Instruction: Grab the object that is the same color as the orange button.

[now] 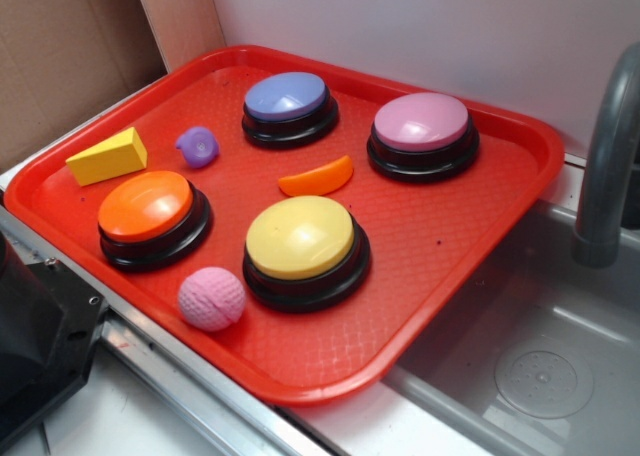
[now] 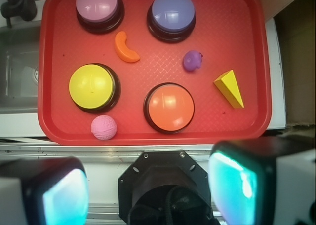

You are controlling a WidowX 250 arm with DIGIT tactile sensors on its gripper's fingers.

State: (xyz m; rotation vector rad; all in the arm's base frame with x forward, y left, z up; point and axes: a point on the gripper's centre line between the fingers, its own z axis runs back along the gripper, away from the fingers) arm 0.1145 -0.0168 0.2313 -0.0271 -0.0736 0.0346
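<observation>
gripper hangs high over the tray's near edge, jaws wide apart; smooth orange crescent lies between pink, purple and yellow domes, apart from glossy orange button

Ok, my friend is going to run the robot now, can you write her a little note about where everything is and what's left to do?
Hand: open, holding nothing, hanging above the near edge of the red tray, away from every object.
Orange button: on the tray, at the near side.
Orange slice: the thing to grab. It lies flat on the tray between the pink button and the purple button, just beyond the yellow button, touching none of them.
Done: nothing yet; the slice is untouched.
Left: move the hand over the slice, lower it, close on it and lift.
</observation>
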